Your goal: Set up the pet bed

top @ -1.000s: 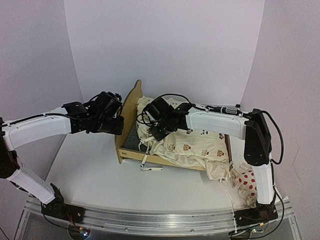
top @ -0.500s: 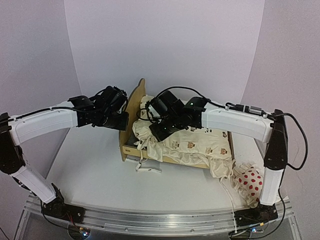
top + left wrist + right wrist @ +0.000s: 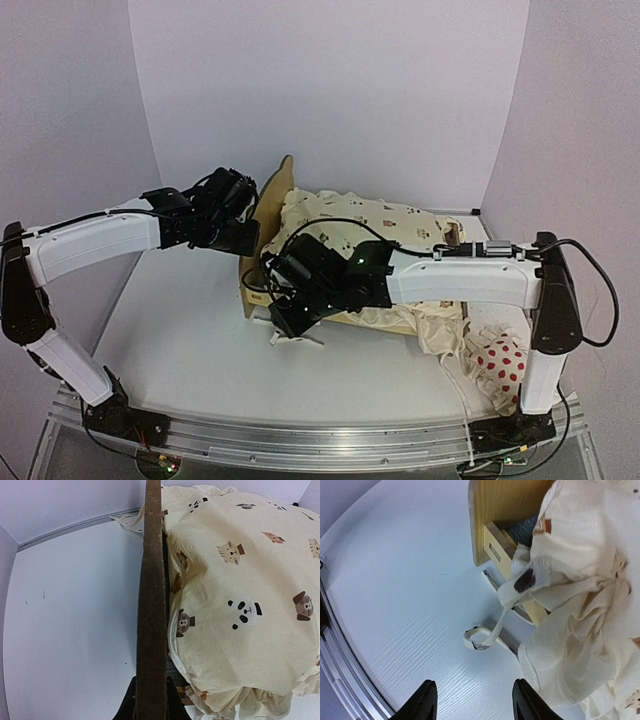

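Right gripper (image 3: 474, 702) had dropped off the cushion (image 3: 240, 580) to beside the pet bed (image 3: 262, 210) on the table (image 3: 180, 340), jaws apart, left gripper (image 3: 235, 240) clamped on its headboard (image 3: 150, 580); cushion-fitting seemed underway, next requiring the loose tie (image 3: 480, 637) grasped.

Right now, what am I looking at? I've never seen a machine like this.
Two robot arms are bolted to the near edge of a white table. One picture looks down from above and behind them; the other two come from a camera on each wrist. On the table stands a plywood pet bed, with a cream animal-print cushion heaped on it and a red-dotted pillow beside it. The left arm has its jaws shut on the headboard's edge. The right arm holds nothing: its jaws stand open above the table near a loose cushion tie.
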Action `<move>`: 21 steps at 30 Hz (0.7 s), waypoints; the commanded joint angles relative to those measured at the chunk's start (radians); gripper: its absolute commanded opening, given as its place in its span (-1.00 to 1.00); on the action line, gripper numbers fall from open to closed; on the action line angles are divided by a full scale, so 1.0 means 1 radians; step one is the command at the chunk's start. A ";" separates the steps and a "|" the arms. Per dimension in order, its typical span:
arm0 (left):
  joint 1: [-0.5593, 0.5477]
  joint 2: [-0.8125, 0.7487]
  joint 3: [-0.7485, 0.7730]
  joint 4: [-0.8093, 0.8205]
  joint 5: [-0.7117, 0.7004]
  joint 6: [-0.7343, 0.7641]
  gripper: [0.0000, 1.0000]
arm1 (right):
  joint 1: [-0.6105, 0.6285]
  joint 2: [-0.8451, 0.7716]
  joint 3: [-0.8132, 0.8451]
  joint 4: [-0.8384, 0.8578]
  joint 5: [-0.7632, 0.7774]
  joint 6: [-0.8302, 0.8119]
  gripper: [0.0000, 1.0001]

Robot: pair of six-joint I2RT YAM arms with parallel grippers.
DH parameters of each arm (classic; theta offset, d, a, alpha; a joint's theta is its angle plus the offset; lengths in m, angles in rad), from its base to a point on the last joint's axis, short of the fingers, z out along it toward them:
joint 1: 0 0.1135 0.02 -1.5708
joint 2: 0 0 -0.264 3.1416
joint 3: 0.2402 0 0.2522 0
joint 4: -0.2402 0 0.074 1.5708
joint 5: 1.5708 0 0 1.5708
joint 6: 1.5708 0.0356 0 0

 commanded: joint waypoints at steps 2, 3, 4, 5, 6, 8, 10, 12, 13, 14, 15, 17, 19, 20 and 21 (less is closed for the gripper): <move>0.027 -0.014 0.002 0.193 -0.082 0.094 -1.00 | -0.012 -0.021 -0.151 0.213 -0.009 0.129 0.05; 0.032 -0.013 -0.014 0.207 -0.079 0.093 -1.00 | -0.012 -0.021 -0.177 0.236 -0.014 0.146 0.05; 0.036 -0.011 -0.028 0.216 -0.078 0.093 -1.00 | -0.012 -0.022 -0.197 0.260 -0.018 0.157 0.05; 0.038 -0.009 -0.040 0.221 -0.077 0.092 -1.00 | -0.011 -0.022 -0.210 0.274 -0.013 0.163 0.05; 0.040 -0.008 -0.049 0.223 -0.076 0.091 -1.00 | -0.012 -0.025 -0.221 0.282 0.000 0.164 0.06; 0.041 -0.008 -0.070 0.224 -0.075 0.085 -1.00 | -0.012 -0.041 -0.246 0.290 0.049 0.161 0.07; 0.041 -0.014 -0.090 0.224 -0.083 0.079 -0.96 | -0.012 -0.065 -0.272 0.298 0.113 0.147 0.09; 0.043 -0.021 -0.110 0.217 -0.084 0.071 -0.84 | -0.019 -0.076 -0.286 0.298 0.134 0.134 0.10; 0.043 -0.026 -0.116 0.210 -0.080 0.065 -0.75 | -0.026 -0.077 -0.289 0.297 0.128 0.133 0.10; 0.043 -0.033 -0.120 0.199 -0.071 0.061 -0.63 | -0.035 -0.077 -0.291 0.296 0.114 0.137 0.10; 0.042 -0.042 -0.125 0.188 -0.061 0.058 -0.44 | -0.044 -0.079 -0.295 0.295 0.098 0.142 0.10; 0.042 -0.067 -0.131 0.164 -0.043 0.055 -0.13 | -0.055 -0.091 -0.307 0.292 0.074 0.149 0.11; 0.041 -0.097 -0.129 0.126 -0.024 0.053 0.07 | -0.060 -0.107 -0.312 0.279 0.061 0.140 0.11; 0.040 -0.110 -0.125 0.102 -0.015 0.050 0.14 | -0.061 -0.114 -0.306 0.262 0.054 0.134 0.11; 0.039 -0.123 -0.120 0.076 -0.005 0.046 0.19 | -0.062 -0.122 -0.299 0.241 0.046 0.127 0.11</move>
